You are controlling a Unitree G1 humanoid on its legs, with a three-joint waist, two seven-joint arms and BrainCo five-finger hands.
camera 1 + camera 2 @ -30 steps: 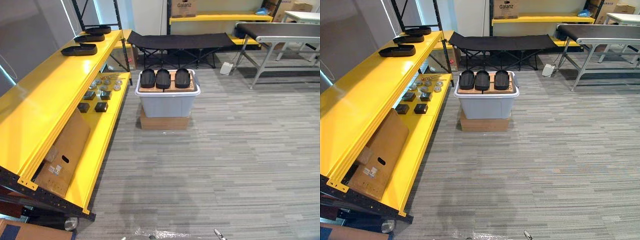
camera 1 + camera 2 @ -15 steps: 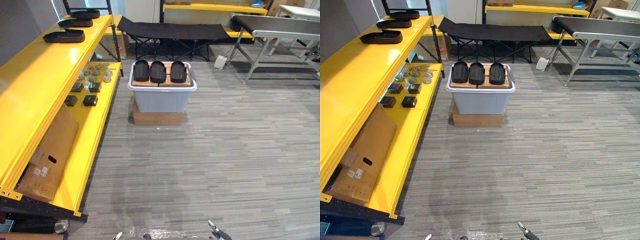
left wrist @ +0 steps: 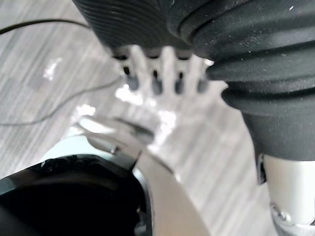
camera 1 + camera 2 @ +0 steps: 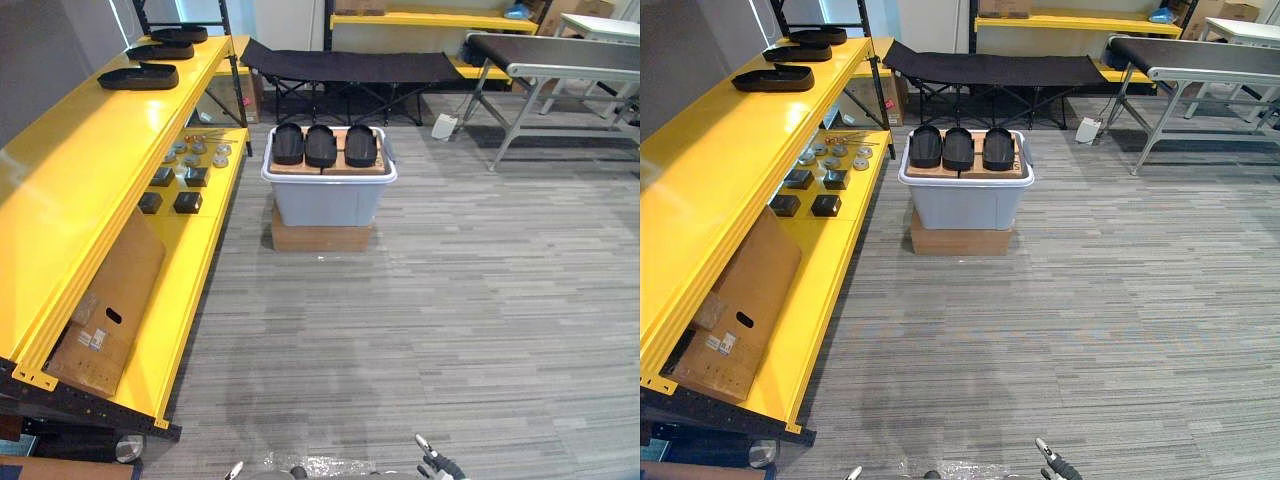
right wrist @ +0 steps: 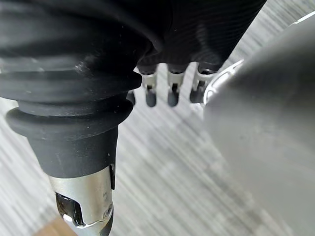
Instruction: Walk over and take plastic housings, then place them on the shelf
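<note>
A wide stretch of grey carpet (image 4: 450, 300) lies open between the robot and the white bin (image 4: 328, 200). The bin stands on a flat cardboard box (image 4: 320, 238), near the long edge of the yellow shelf (image 4: 90, 190) on the left. Behind the bin a black cot (image 4: 345, 67) closes off the far side, and a conveyor table (image 4: 550, 50) stands well apart to the right. Three black plastic housings (image 4: 323, 146) lie side by side on cardboard boxes in the bin's top. Three shelved housings (image 4: 138, 77) sit in a row at the far end of the shelf's top level. The left hand (image 3: 162, 69) hangs low over the floor, fingers loosely straight and holding nothing. The right hand (image 5: 170, 88) hangs the same way, relaxed and empty. The plastic housings lie well ahead of both hands, touched by neither.
</note>
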